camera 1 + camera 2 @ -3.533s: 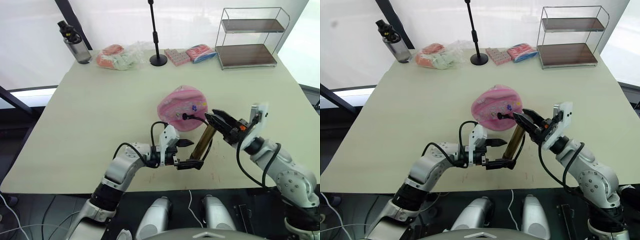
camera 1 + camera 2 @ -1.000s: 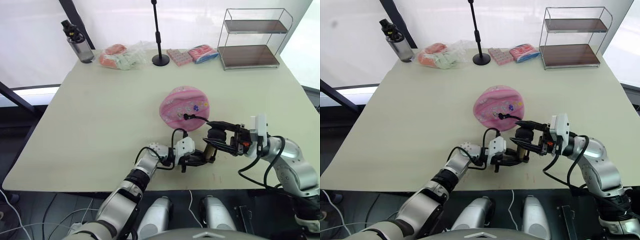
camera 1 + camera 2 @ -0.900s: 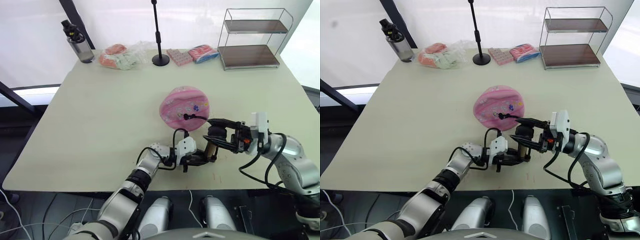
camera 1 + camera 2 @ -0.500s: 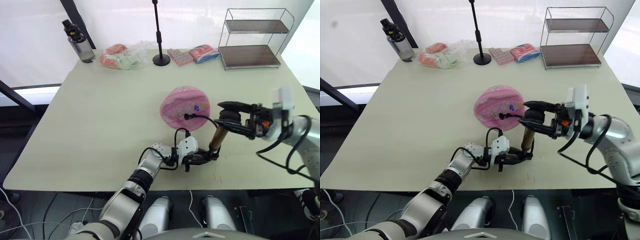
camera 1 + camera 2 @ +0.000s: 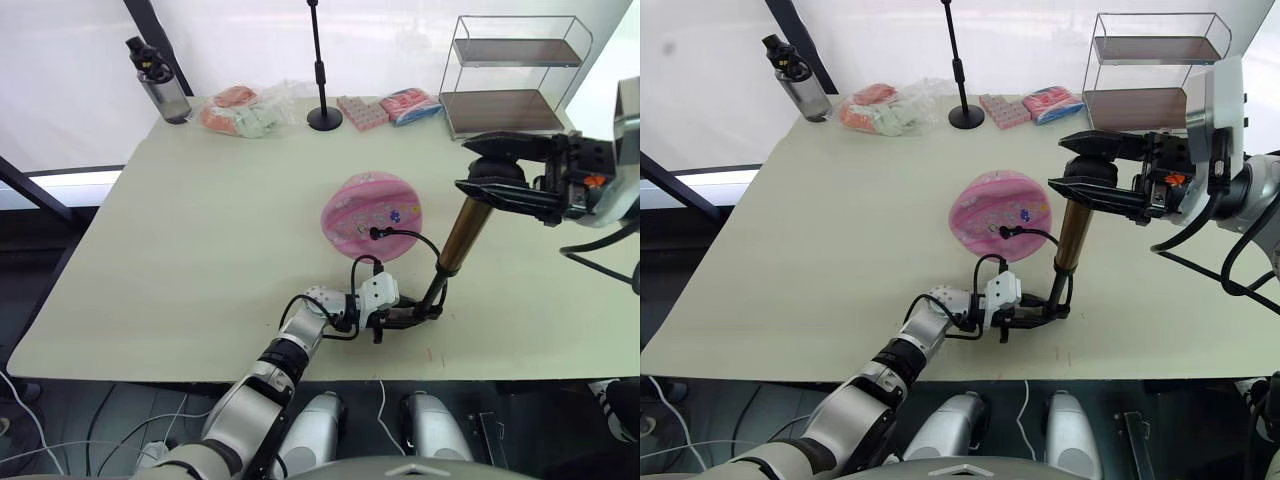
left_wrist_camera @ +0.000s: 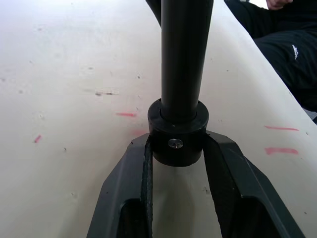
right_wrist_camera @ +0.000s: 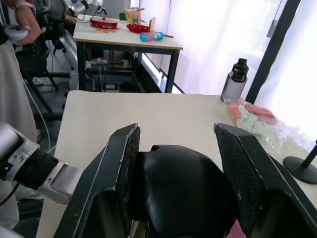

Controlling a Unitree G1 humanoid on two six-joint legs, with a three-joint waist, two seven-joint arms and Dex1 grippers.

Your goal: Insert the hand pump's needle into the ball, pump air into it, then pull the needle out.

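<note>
The pink ball lies mid-table. The hand pump stands tilted just right of it, drawn out long, its gold barrel raised over a thin black rod. My right gripper is shut on the black knob handle at the top. My left gripper rests low on the table, shut on the pump's black bottom cap. The black hose curves from the pump to the ball's near side. Where the hose tip meets the ball, the needle is hidden.
Along the far edge stand a water bottle, a plastic bag of pink and green items, a black stand, pink packets and a wire shelf rack. A person stands at the table's near side.
My right gripper has risen up and to the right with the handle, stretching the pump out. The left gripper has moved down and closed on the bottom cap.
</note>
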